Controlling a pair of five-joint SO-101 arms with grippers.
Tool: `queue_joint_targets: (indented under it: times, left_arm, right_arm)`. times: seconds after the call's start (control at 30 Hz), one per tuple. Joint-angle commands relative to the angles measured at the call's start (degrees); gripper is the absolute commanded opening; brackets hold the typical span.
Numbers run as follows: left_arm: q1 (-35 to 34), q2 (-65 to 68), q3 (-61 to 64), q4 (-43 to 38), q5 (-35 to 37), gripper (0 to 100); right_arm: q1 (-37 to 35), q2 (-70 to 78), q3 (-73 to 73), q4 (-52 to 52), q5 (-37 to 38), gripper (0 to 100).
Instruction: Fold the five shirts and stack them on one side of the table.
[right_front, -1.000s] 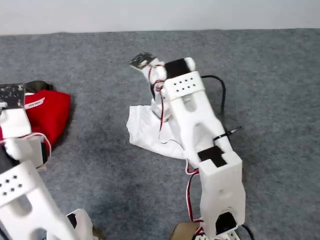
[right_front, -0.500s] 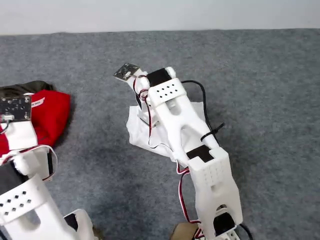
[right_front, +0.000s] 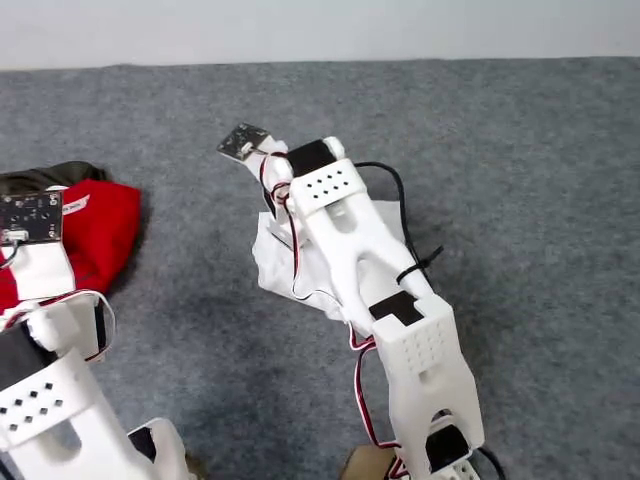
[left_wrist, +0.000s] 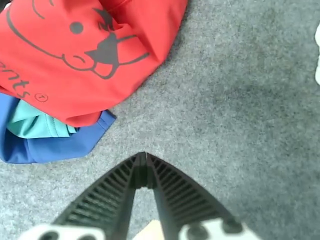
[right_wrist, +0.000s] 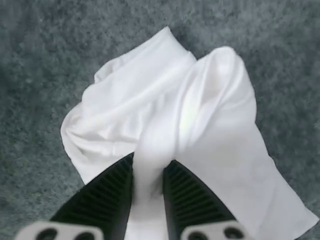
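Working on a grey table (right_front: 540, 200). Pile (right_front: 95, 215) at the left edge: red shirt (left_wrist: 100, 50) on top, blue shirt (left_wrist: 50, 145) under it. Mid-table, crumpled white shirt (right_wrist: 200, 115), well apart from the pile, not yet folded. Pinched at a raised ridge by the right gripper (right_wrist: 148, 167), clamped on the cloth. Probably best to lift just enough to pull the ridge flat, keep the pinch firm, avoid gathering more layers, lay the fold edge straight. Left gripper (left_wrist: 145, 159) closed on nothing, hanging just beside the pile over bare table; bring across to pin the far hem if needed.
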Motion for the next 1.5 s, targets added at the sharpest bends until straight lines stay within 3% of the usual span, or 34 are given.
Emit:
queue_joint_targets:
  times: [0.0, 0.43, 0.73, 1.1, 1.27, 1.47]
  left_arm:
    - [0.1, -1.0, -0.1, 0.0, -0.4, 0]
    - [0.1, -1.0, 0.0, 0.0, -0.4, 0]
    - [0.1, -1.0, 0.0, 0.1, -0.4, 0]
    - [0.1, -1.0, 0.0, 0.1, -0.4, 0]
    - [0.1, -1.0, 0.0, 0.1, -0.4, 0]
    - [0.1, -1.0, 0.0, 0.1, -0.4, 0]
  right_arm:
    - [-1.3, -1.0, -0.7, -1.8, 1.7, 1.1]
    - [-3.7, -0.9, -0.7, -2.6, 4.4, 1.7]
    - [-3.6, -1.3, -4.6, -0.3, 2.9, 23.2]
    - [-0.6, -1.0, -19.4, 14.8, 3.2, 22.4]
    - [6.4, -2.0, -15.6, 15.7, 3.2, 1.6]
    - [11.6, -3.4, -4.6, 15.7, 4.5, 1.1]
